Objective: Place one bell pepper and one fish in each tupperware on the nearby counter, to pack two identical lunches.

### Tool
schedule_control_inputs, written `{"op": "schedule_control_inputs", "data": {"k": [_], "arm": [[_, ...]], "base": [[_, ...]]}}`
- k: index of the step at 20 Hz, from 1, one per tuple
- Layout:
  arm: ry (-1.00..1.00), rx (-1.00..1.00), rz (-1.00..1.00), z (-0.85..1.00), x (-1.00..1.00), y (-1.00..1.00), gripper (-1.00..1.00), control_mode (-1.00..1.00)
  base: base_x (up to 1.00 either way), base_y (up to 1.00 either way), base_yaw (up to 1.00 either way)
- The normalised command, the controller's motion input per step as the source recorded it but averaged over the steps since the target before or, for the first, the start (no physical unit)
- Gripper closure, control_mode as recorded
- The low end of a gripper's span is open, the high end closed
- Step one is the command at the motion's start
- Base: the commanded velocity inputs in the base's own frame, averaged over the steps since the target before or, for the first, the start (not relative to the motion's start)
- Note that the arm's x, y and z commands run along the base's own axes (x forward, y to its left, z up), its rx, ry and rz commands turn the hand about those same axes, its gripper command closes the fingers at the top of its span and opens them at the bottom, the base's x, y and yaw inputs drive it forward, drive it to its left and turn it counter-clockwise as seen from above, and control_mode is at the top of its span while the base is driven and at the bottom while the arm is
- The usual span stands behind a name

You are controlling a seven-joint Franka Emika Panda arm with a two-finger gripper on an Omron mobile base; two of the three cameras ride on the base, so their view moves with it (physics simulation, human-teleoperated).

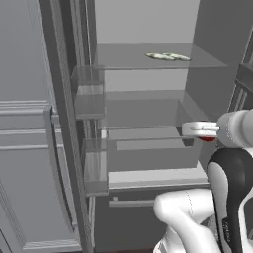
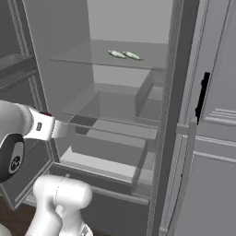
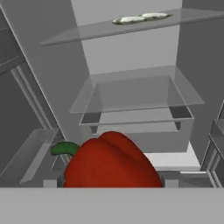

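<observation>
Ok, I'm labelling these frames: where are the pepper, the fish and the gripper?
pepper point(image 3: 111, 162): hand view, middle of its red body.
fish point(image 1: 168, 57): left base view, where the two meet on the top shelf.
gripper point(image 1: 206, 139): left base view, fingertips at the pepper.

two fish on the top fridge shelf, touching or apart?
Cannot tell. In the hand view the two fish lie end to end on the top glass shelf, tips meeting or overlapping, but no view resolves contact or a gap.

Two base cameras flank the arm, facing an open fridge point(image 1: 148, 113); the close hand camera looks inward, sharing its glass shelves point(image 3: 135, 94).
</observation>
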Motion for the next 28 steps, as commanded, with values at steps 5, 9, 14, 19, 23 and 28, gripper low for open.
{"op": "schedule_control_inputs", "data": {"k": [5, 9, 14, 19, 23, 28], "arm": [[0.00, 0.00, 0.00, 0.00, 0.00, 0.00, 1.00, 1.00], [0.00, 0.00, 0.00, 0.00, 0.00, 0.00, 1.00, 1.00], [0.00, 0.00, 0.00, 0.00, 0.00, 0.00, 1.00, 1.00], [0.00, 0.00, 0.00, 0.00, 0.00, 0.00, 1.00, 1.00], [0.00, 0.00, 0.00, 0.00, 0.00, 0.00, 1.00, 1.00], [0.00, 0.00, 0.00, 0.00, 0.00, 0.00, 1.00, 1.00]], "base": [[-1.00, 0.51, 0.14], [-0.99, 0.97, 0.34], [-0.79, 0.97, 0.48], [-0.24, 0.80, 0.50], [0.24, 0.40, 0.41], [0.59, 0.06, 0.34]]}}
